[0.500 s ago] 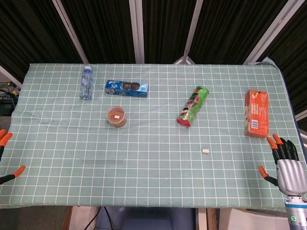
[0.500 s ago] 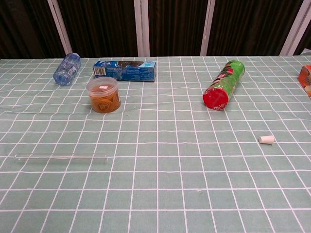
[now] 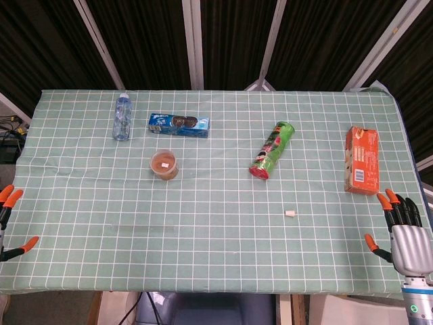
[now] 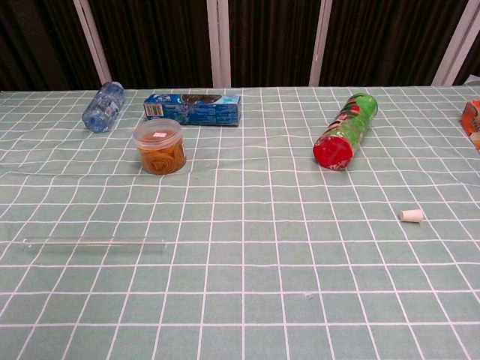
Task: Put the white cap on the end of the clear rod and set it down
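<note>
Right now the desk (image 3: 223,203) is stretching out before me, covered by a green cloth with a white grid. My right robot hand (image 3: 400,229) is hovering at the near right edge of the desk, its orange-tipped fingers (image 3: 383,200) spread apart and gripping nothing. My left robot hand (image 3: 9,223) is showing only as a few orange fingertips at the near left edge, spread and holding nothing as far as I can see.

An orange carton (image 3: 361,160) is lying flat near the right edge, just beyond my right robot hand. A green crisp tube (image 4: 346,130) is lying on its side right of centre, its red end facing toward me. A blue biscuit box (image 4: 193,108) is lying along the far side, and a clear water bottle (image 4: 103,106) is lying on its side to the left of it. A small round jar (image 4: 160,147) with an amber filling is standing upright just in front of the biscuit box.

The clear rod (image 4: 94,243) is lying flat on the near left part of the cloth, running left to right, barely visible in the head view. The white cap (image 4: 411,216) is lying on its side on the near right part of the desk, well apart from the rod and untouched by either robot hand.
</note>
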`<state>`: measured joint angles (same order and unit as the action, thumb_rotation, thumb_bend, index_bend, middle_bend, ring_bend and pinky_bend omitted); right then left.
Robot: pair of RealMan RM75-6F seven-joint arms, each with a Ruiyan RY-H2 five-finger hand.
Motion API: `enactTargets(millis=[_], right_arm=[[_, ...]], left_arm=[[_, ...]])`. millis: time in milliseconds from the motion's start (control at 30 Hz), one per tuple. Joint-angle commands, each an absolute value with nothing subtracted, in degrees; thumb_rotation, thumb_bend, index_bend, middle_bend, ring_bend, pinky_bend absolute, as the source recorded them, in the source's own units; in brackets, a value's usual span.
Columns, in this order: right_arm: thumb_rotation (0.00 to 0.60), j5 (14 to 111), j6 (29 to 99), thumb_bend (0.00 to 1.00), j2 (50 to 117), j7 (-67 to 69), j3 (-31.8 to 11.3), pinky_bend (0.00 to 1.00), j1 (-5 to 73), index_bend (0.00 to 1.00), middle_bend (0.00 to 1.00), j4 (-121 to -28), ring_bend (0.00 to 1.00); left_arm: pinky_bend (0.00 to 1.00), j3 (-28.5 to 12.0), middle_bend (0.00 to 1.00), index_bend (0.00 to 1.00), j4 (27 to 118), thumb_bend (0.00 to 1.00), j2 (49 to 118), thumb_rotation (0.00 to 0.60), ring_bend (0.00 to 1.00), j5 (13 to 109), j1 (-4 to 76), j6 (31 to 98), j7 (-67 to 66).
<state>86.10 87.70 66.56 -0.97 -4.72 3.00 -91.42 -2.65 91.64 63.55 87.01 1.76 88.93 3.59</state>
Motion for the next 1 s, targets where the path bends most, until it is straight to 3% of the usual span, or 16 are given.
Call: enactTargets(millis=[33, 233, 500, 767, 1000], right_arm=[[0.600, 86.0, 87.7, 0.32, 66.6, -1.0, -4.8, 0.00, 3.0, 0.00, 0.00, -91.5, 0.00], [0.600, 85.9, 87.7, 0.32, 66.6, -1.0, -4.8, 0.00, 3.0, 0.00, 0.00, -91.5, 0.00], [0.600, 86.0, 87.9, 0.32, 66.5, -0.4, -4.8, 0.00, 2.8, 0.00, 0.00, -91.7, 0.00], [0.600, 86.1, 87.9, 0.32, 66.3, -0.1, -4.7, 0.00, 2.7, 0.00, 0.00, -91.6, 0.00], [0.600, 86.2, 87.8, 0.32, 66.2, 0.4, -4.6, 0.00, 2.8, 0.00, 0.00, -91.8, 0.00]], left_arm=[[0.00, -2.1, 0.02, 0.09, 92.2, 0.18, 63.1, 0.600, 0.00, 87.4, 2.3, 87.9, 2.5], [0.00, -1.3, 0.06, 0.12, 94.9, 0.18, 62.3, 0.600, 0.00, 88.6, 3.9, 85.0, -0.4], [0.00, -0.9, 0.19, 0.26, 102.7, 0.19, 63.2, 0.600, 0.00, 86.1, 7.9, 76.6, -9.6], [0.00, -2.9, 0.32, 0.34, 105.4, 0.28, 70.2, 0.600, 0.03, 81.1, 11.2, 73.2, -22.1], [0.00, -5.3, 0.33, 0.38, 104.5, 0.31, 77.9, 0.600, 0.04, 75.0, 14.3, 71.8, -32.6]])
